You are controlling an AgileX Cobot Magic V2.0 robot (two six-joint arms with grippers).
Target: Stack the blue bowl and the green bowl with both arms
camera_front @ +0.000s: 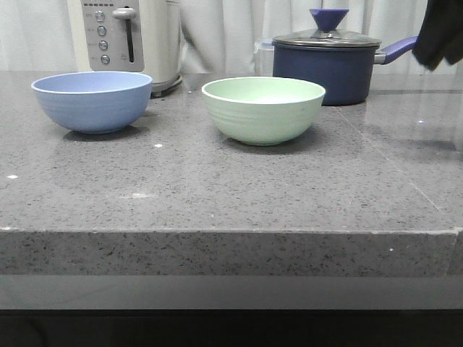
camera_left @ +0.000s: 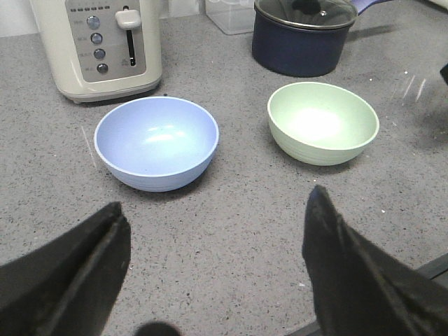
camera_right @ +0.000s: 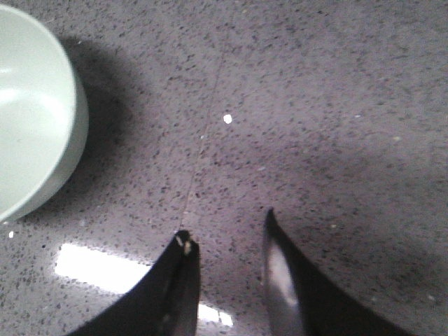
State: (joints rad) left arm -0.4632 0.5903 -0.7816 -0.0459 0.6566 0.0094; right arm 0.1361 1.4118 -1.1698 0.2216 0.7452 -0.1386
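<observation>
Speckled grey stone of the desk (camera_front: 231, 249) fills the foreground of the front view, its thick front edge closest to the camera. Farther back on it, the blue bowl (camera_front: 92, 101) sits upright toward the left, and the green bowl (camera_front: 263, 109) sits upright near the middle; the two are apart, with bare desk between them. Behind the blue bowl stands a cream toaster (camera_front: 130, 36), and behind and to the right of the green bowl stands a dark navy saucepan (camera_front: 325, 69) with a glass lid. A dark piece of the right arm (camera_front: 440, 32) shows at the upper right corner of the front view.

From the left wrist view, the left pincer (camera_left: 213, 231) hovers above the desk with its fingers (camera_left: 91, 259) spread wide, holding nothing; both bowls lie beyond it, the blue bowl (camera_left: 157, 142) beside the green bowl (camera_left: 323, 122).

From the right wrist view, the right pincer (camera_right: 227, 238) has its fingers (camera_right: 178, 280) parted by a narrow gap and empty, above bare desk, with the green bowl (camera_right: 35, 133) near it but not touched
</observation>
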